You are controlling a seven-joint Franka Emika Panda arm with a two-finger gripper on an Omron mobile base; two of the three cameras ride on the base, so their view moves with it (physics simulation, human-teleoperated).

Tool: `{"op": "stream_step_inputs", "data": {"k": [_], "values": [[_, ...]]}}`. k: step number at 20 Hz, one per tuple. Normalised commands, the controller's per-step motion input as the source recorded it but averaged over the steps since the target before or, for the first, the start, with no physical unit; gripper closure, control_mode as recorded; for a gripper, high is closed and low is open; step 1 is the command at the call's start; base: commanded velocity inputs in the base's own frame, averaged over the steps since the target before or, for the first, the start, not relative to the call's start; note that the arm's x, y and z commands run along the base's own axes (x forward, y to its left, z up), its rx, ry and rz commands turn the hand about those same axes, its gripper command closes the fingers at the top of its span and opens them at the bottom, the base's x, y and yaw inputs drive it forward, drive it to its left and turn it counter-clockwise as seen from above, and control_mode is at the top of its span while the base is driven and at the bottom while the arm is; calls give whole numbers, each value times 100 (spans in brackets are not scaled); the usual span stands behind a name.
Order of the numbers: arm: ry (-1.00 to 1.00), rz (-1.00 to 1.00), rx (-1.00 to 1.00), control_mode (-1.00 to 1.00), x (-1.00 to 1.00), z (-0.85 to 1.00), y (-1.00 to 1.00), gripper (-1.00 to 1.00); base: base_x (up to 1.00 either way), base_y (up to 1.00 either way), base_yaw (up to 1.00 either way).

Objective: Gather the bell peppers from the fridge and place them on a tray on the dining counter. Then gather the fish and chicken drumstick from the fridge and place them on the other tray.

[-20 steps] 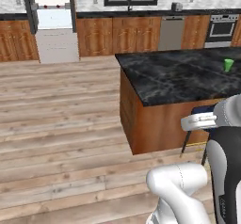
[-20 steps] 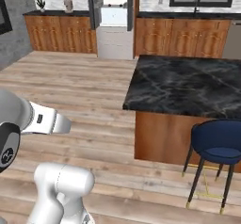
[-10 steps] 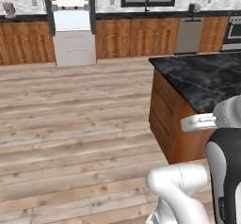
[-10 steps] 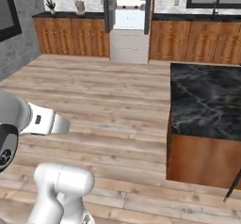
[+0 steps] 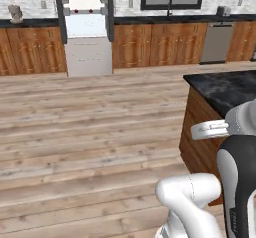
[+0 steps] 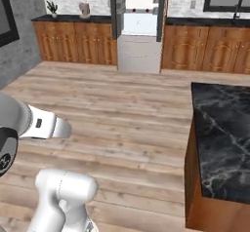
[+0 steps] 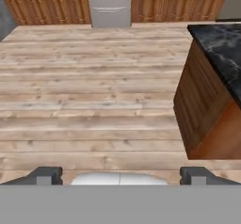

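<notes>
Ahead, the fridge (image 7: 109, 2) stood open at the top centre of my hand view, well apart from my claw (image 7: 120, 175). My claw's fingers stood wide apart at the bottom edge, holding nothing, with the dining counter (image 7: 219, 49) at the right.

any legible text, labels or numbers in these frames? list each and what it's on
None can be read.
Robot arm: small dark marks near the lower edge of its dark panel in the left base view, too small and blurred to read.
Fridge, wooden cabinets, dishwasher, dark marble counter: no lettering or signs visible.
</notes>
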Motion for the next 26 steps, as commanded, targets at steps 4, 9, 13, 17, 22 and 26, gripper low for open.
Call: {"op": "stream_step_inputs", "data": {"k": [4,9,13,17,22,26], "values": [[0,0,0,100,0,0,0,-100,100,12,9],[0,0,0,100,0,0,0,-100,100,20,7],[0,0,0,100,0,0,0,-100,100,42,10],[0,0,0,100,0,0,0,-100,100,27,12],[0,0,0,100,0,0,0,-100,100,16,-1],[0,0,0,100,0,0,0,-100,100,20,-5]]}}
